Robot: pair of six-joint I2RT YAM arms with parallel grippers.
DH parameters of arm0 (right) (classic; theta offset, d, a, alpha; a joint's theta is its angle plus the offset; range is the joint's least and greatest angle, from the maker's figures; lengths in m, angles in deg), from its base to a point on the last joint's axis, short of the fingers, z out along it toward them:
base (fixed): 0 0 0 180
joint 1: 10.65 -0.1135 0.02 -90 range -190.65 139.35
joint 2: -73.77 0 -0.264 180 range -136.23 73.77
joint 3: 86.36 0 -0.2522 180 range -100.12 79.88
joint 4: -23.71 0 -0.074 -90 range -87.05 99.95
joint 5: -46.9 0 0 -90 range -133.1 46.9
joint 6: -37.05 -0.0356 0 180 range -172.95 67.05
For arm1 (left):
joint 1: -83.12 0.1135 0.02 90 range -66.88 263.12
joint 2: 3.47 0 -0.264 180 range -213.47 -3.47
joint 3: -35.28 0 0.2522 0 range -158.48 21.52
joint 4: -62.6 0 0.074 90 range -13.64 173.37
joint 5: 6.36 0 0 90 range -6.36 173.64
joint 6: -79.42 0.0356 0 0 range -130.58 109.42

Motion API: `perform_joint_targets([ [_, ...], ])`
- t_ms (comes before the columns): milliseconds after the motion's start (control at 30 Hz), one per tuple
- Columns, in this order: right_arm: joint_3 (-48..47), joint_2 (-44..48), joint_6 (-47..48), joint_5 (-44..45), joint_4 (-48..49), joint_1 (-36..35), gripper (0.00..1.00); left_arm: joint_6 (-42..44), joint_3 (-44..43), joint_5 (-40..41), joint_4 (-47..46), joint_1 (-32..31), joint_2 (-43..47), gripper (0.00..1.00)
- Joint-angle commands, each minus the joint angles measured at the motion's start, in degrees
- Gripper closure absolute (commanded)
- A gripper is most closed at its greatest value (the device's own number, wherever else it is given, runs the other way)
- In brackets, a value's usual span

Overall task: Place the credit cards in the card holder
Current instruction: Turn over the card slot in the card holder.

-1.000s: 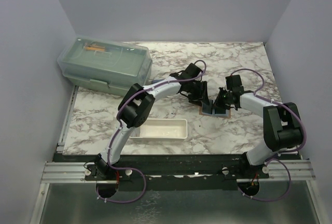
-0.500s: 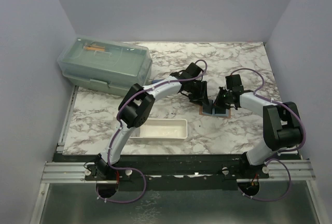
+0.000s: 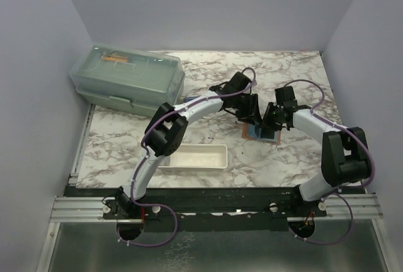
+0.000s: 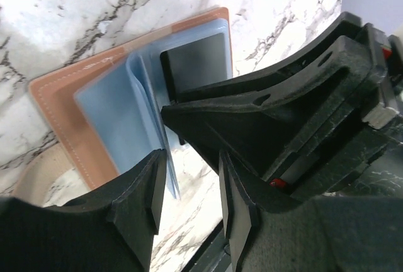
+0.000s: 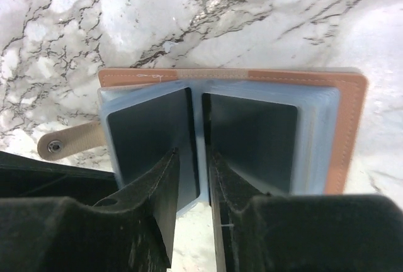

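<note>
Card holder [image 3: 254, 133] lies open, inner side up, on the marble table [image 3: 302, 89], right of centre. Both arms reach in over it from opposite sides. Inside, pale blue plastic sleeves [image 4: 113, 121] fan like pages over the tan cover. Two dark credit cards [image 5: 252, 143] sit in sleeves, one on each side of the fold (the right wrist view shows both, the left wrist view only one clearly). A tan strap [image 5: 66, 141] with a snap stud lies flat on the marble, sticking out from one edge of the cover. Left gripper [image 4: 189, 184]: fingers apart, marble visible between them. The edge of a raised sleeve leaf runs down into the gap close to one finger; I cannot tell whether it touches. Right gripper [image 5: 195, 171]: fingers parted, straddling the upright leaf at the fold, nothing clamped. The two grippers are just beside each other over the holder. A white tray [image 3: 192, 157] sits near the left arm, well apart from the holder. A lidded plastic box [image 3: 129, 80] stands at far left.
</note>
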Motion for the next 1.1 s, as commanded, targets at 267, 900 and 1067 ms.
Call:
perform_joint_targets([
  [267,-4.2,10.9,0.4,11.8,-13.6,5.1,0.59,-1.7,-3.5,-2.4,-2.0,-2.2,-1.9,0.56],
  [900,4.0,11.4,4.9,-14.3,-1.2,11.9,0.61,2.2,6.1,1.4,-1.8,0.7,4.9,0.41],
  [1067,3.4,6.6,3.9,-15.1,2.0,8.7,0.76,2.4,8.3,1.5,-1.9,1.7,5.4,0.41],
])
